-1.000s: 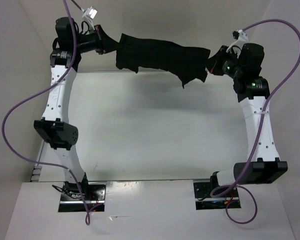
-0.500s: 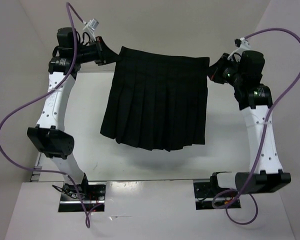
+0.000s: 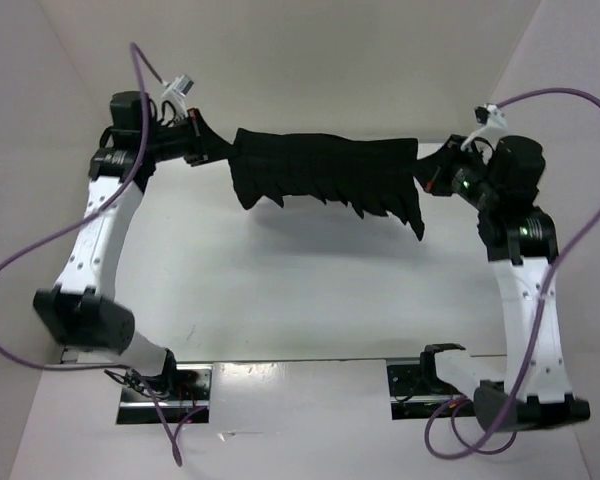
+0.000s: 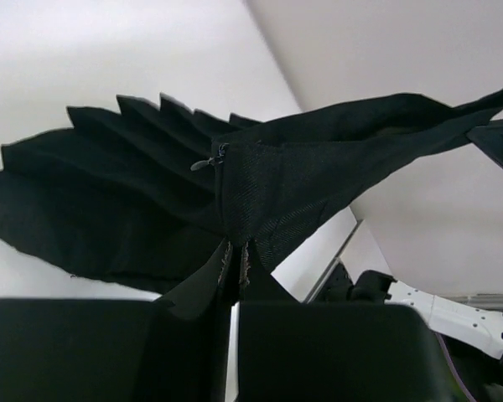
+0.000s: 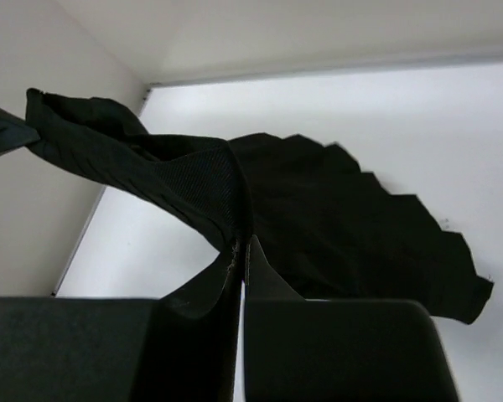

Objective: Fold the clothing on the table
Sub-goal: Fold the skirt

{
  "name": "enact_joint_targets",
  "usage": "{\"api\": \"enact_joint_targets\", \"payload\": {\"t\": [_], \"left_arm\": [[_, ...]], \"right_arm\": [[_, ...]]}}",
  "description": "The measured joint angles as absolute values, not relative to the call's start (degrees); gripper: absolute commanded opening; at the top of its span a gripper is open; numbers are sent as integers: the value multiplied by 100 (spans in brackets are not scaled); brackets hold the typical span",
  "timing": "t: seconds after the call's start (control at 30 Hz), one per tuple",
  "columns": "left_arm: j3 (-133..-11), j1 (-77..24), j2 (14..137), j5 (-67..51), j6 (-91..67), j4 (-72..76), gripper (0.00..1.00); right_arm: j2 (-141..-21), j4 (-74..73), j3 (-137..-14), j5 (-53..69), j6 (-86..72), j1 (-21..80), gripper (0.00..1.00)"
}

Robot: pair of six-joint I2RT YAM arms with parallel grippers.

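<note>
white matte bench (image 3: 310, 290) below; soft black pleated garment (image 3: 325, 170) hangs stretched in mid-air between left tool (image 3: 223, 155) and right tool (image 3: 421, 178), each clamped on a waistband corner. no fold yet, everything remains.

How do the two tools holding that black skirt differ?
The left tool pinches the skirt beside its zipper; the right tool pinches a plain end. The left tool sits slightly farther back than the right tool. Both are shut, holding it stretched above the table.
</note>
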State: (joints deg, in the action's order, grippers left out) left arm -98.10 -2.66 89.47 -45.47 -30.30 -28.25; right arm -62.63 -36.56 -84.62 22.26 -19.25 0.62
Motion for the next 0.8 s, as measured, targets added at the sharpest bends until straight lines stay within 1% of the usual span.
{"api": "enact_joint_targets", "payload": {"t": [0.1,0.23,0.3,0.4,0.5,0.6,0.7,0.8], "left_arm": [[-9362,-242,7824,-4556,-3037,-2696,0],[-9233,-161,6534,-4665,-3024,-2696,0],[-9240,-141,6178,-4746,-3017,-2746,0],[-9360,-104,5898,-4834,-3004,-2886,0],[-9386,-89,5986,-4801,-2987,-2982,0],[-9290,-78,6436,-4762,-2969,-2969,0],[-9139,-60,7365,-4759,-2939,-2825,0],[-8962,-30,8757,-4713,-2880,-2521,0]], "right_arm": [[-5524,-3758,-8403,2405,-1883,73,0],[-4668,-3992,-8372,2596,-1855,148,0],[-4348,-4056,-8377,2707,-1857,150,0],[-4182,-4117,-8407,2810,-1863,150,0],[-4357,-4119,-8399,2827,-1909,156,0],[-4753,-3990,-8241,2768,-1968,163,0],[-5321,-3671,-7747,2692,-2027,163,0],[-6243,-3301,-7240,2659,-2084,163,0]]}}
